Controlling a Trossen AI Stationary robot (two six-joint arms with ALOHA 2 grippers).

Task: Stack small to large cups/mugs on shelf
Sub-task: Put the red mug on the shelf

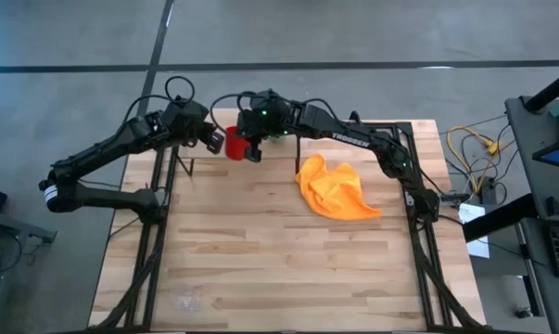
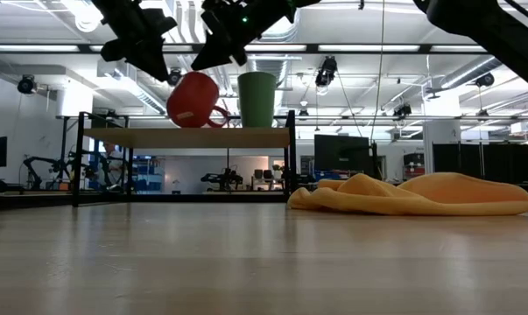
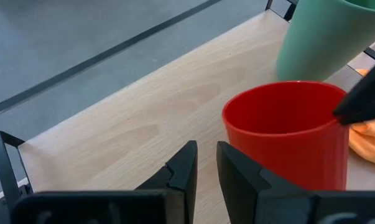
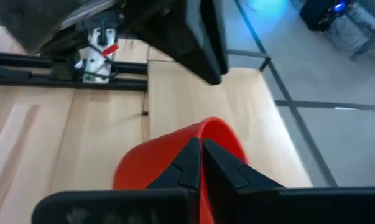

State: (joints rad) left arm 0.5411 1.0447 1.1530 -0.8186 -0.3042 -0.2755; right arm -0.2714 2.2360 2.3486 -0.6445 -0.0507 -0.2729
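1. Mug, red (image 2: pixel 193 99), with handle: you find it tilted and lifted just clear of the shelf (image 2: pixel 186 137) board, right beside the green cup (image 2: pixel 256 98), which stands upright on that board.
2. Right gripper (image 4: pixel 198 163): its fingers are pinched narrow on the mug's rim wall, carrying it; in the high view it sits over the shelf at the table's far edge.
3. Left gripper (image 3: pixel 206 163): fingers nearly together, holding nothing, hovering just beside the mug on its outer side.
4. Step in hand, by your reckoning: placing or nesting the red mug at the green cup. The mug is not yet set down.
5. Next move calls for: levelling the mug, lining it up over its target, lowering gently so the handle and the green cup do not knock together, and keeping the left gripper clear.
6. Glass cup: not made out on the shelf; a faint clear shape shows at the table's near edge in the high view, too vague to name.
7. Orange cloth (image 1: pixel 336 189): crumpled on the plank tabletop (image 1: pixel 260 260), close beside the shelf's right end.
8. Room: grey floor, ceiling lights, monitors, cables beside the table.
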